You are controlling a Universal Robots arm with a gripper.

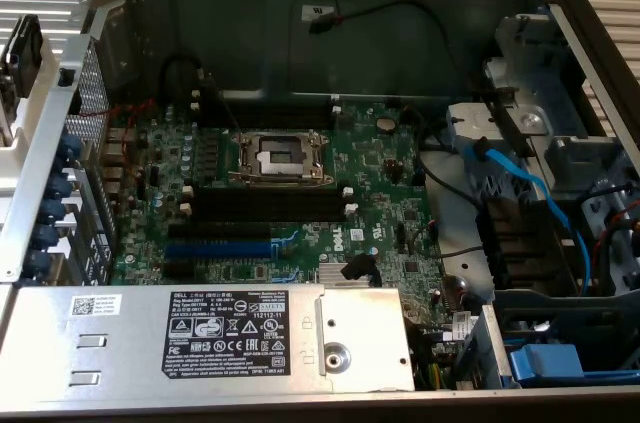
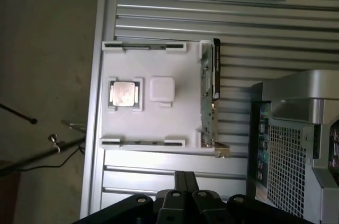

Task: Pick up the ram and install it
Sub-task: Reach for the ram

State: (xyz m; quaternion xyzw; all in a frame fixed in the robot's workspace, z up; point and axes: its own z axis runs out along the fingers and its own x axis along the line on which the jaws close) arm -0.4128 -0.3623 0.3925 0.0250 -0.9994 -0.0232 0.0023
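Note:
The ram (image 2: 208, 97) is a thin green stick standing on edge in a holder along one side of a white tray (image 2: 153, 123), outside the computer case. In the exterior view a dark part (image 1: 22, 51) stands at the far left edge; it may be the same stick. My gripper (image 2: 184, 182) hovers high above the slatted table beside the tray, off to one side of the ram, its two dark fingers pressed together with nothing between them. The black memory slots (image 1: 268, 205) with white end clips lie bare on the green motherboard (image 1: 380, 168).
The tray also holds a processor chip (image 2: 123, 95) and a white square block (image 2: 161, 89). The open case (image 2: 296, 144) stands next to the tray. Inside it are a processor socket (image 1: 280, 156), blue expansion slot (image 1: 220, 246), grey power supply (image 1: 200, 338) and blue cables (image 1: 530, 193).

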